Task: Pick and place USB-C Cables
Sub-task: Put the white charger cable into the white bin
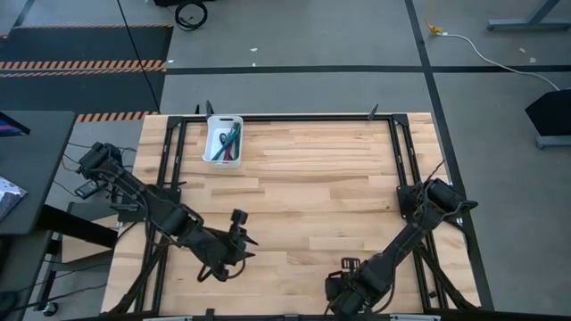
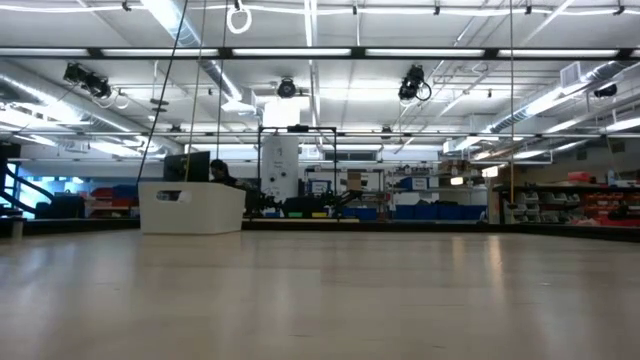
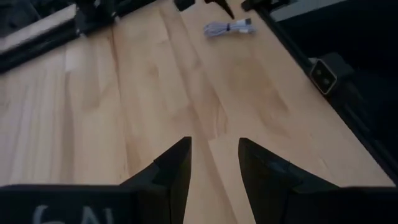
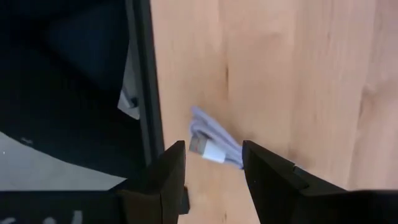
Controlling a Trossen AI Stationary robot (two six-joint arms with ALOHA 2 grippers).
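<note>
Just beyond right gripper [image 4: 213,163]: lilac-grey cable [image 4: 211,144]

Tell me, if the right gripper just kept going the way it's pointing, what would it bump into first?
Most likely the pale lilac-grey cable. In the right wrist view it lies on the table directly ahead of the right gripper, between its open fingers, near the black frame rail. How far off it lies is hard to judge.

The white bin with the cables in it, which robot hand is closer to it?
Left. The left hand sits on the bin's side of the table, some way in front of it. The right hand is farther, across the table by the near edge.
</note>
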